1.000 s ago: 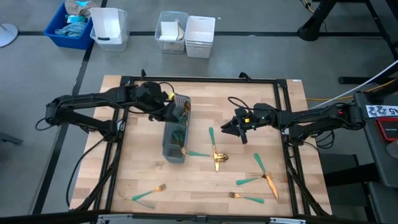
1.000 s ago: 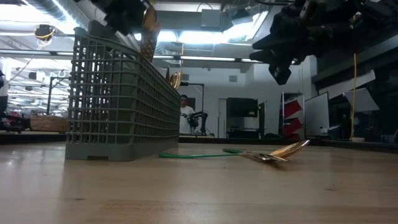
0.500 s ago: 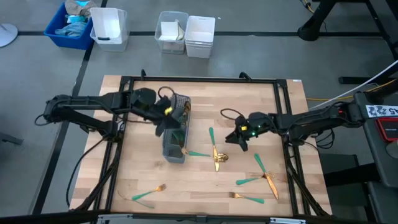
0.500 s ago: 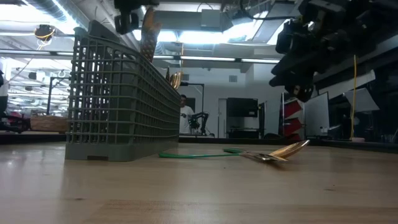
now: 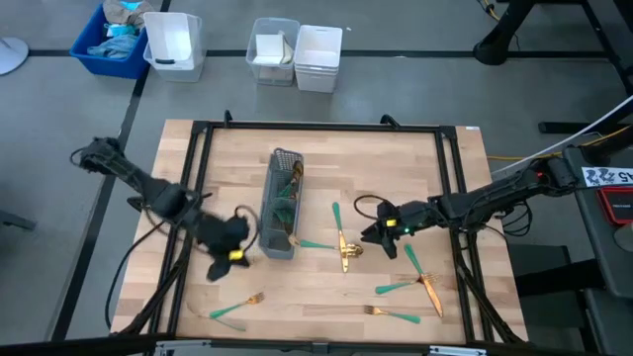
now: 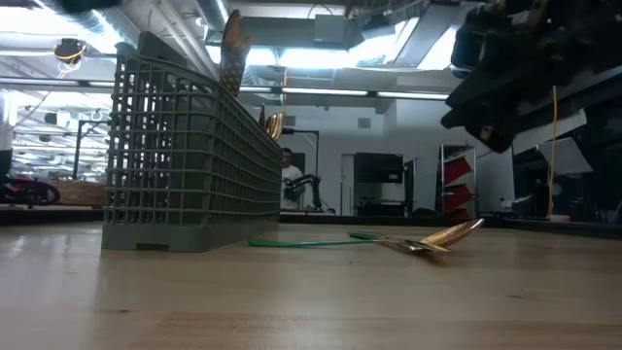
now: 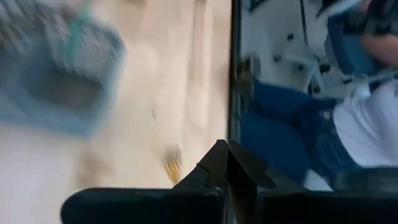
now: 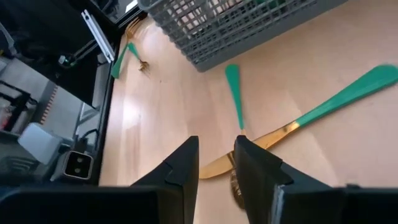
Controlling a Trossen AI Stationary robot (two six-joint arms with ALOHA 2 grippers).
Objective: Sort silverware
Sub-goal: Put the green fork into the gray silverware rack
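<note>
Teal-handled, gold-headed silverware lies flat on the wooden table: a crossed pair (image 5: 341, 245) right of the caddy, two pieces (image 5: 415, 277) nearer the right, one fork (image 5: 391, 313) and another fork (image 5: 237, 308) by the near edge. Several more stand in the grey mesh caddy (image 5: 280, 203), one gold head (image 6: 233, 49) sticking up above its rim. My right gripper (image 8: 214, 163) hovers part open well above and slightly right of the crossed pair. My left gripper (image 7: 227, 163) is shut and empty, left of the caddy's near end (image 5: 232, 259).
A black metal frame (image 5: 203, 129) runs round the table top. White bins (image 5: 297, 54) and a blue bin (image 5: 109, 40) stand on the floor beyond the far edge. A seated person's legs (image 7: 292, 130) show past the table's edge in the left wrist view.
My left gripper has swung fast from above the caddy toward the table's near left, rolling as it went; the gold-headed piece it was over stays upright in the caddy. My right gripper has moved toward the near edge and a little down, above and slightly right of the crossed pair.
</note>
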